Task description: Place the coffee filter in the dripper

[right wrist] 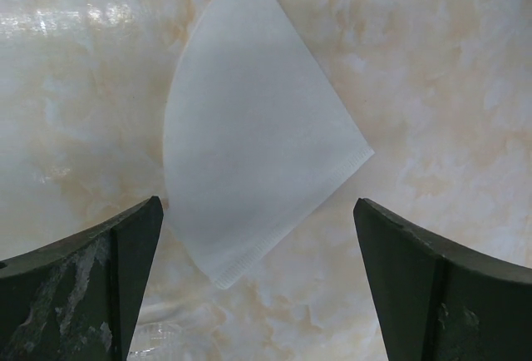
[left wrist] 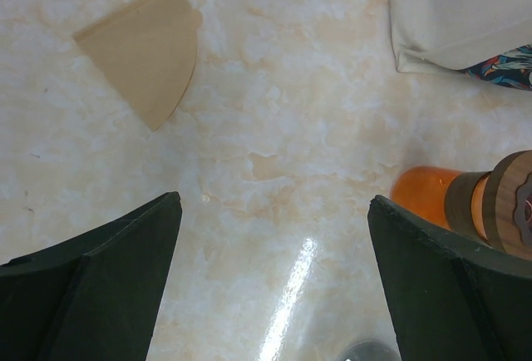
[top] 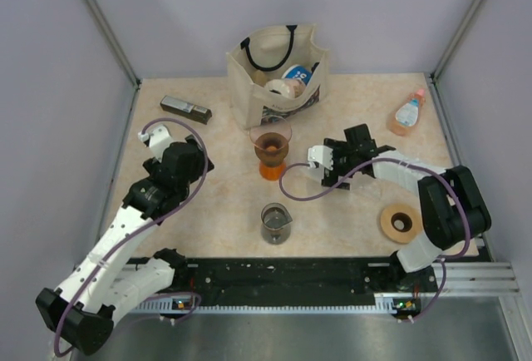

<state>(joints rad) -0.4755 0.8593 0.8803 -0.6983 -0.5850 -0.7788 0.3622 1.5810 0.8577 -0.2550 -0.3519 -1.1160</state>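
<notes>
The thin white fan-shaped paper coffee filter point(right wrist: 253, 128) lies flat on the beige marble-patterned table point(right wrist: 449, 61), directly under the right gripper point(right wrist: 258, 207). That gripper's two dark fingers point(right wrist: 83, 286) are spread wide and hold nothing. The filter's narrow end points away from the wrist and its crimped edge faces the fingers. The finger on the left of the wrist view is just beside the paper's edge. The translucent pinkish-brown plastic cone dripper point(top: 271, 146) stands upright on an orange base point(top: 271, 170), near the right gripper on its left side. A clear glass beaker point(top: 275, 222) stands closer to the arm bases than the dripper. A tan flat ring with a centre hole point(top: 401, 222) lies beside the right arm. A cream canvas bag point(top: 278, 74) sits behind the dripper, and a pale peach plastic bottle point(top: 407, 113) lies beyond the right gripper toward the back corner. On the dripper's other side, the left gripper point(left wrist: 274, 203) is also spread open and empty over bare table. A tan fan-shaped paper piece point(left wrist: 141, 49) lies ahead of it to the left, and a dark rectangular bar point(top: 185, 109) lies farther back.
</notes>
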